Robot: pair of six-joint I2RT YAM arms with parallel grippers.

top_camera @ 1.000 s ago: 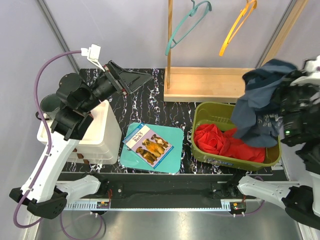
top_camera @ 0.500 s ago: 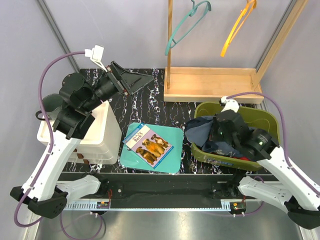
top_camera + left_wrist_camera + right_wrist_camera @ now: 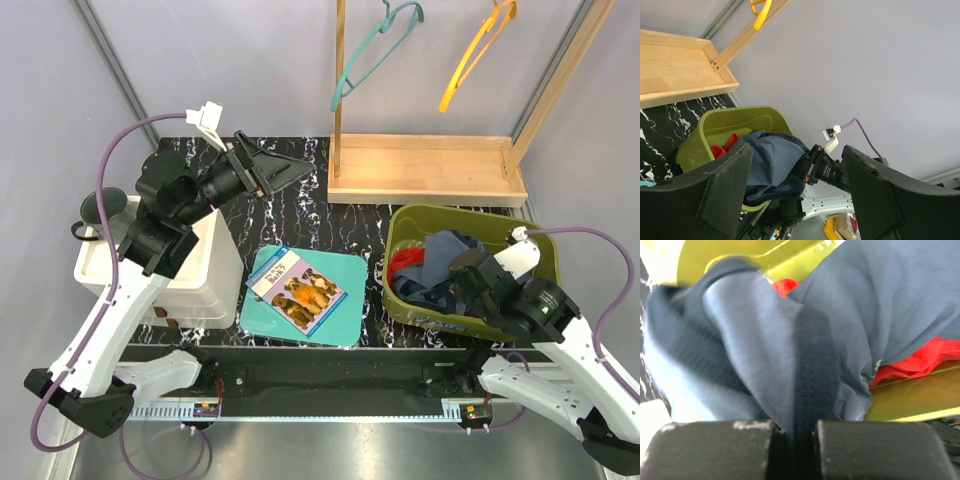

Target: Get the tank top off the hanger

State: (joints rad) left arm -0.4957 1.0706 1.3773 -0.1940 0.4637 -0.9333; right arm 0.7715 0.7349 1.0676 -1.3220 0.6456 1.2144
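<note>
The blue tank top [image 3: 446,258] lies bunched in the olive bin [image 3: 400,225], off both hangers; it also shows in the left wrist view [image 3: 771,160] and the right wrist view [image 3: 880,315]. The teal hanger [image 3: 375,55] and the orange hanger [image 3: 476,50] hang bare on the rack. My right gripper [image 3: 458,288] is low at the bin's near side and shut on a fold of the tank top [image 3: 794,440]. My left gripper [image 3: 278,170] is open and empty, held high over the table's back left [image 3: 795,192].
A red garment [image 3: 405,262] lies under the tank top in the bin. A white box [image 3: 190,270] stands at the left. A teal board [image 3: 345,320] carrying a book [image 3: 296,288] lies in the middle. The wooden rack base [image 3: 425,170] and post [image 3: 339,90] stand behind.
My right arm swung down from high at the right and lowered the tank top into the bin, then drew back toward the near side. My left gripper shifted slightly right.
</note>
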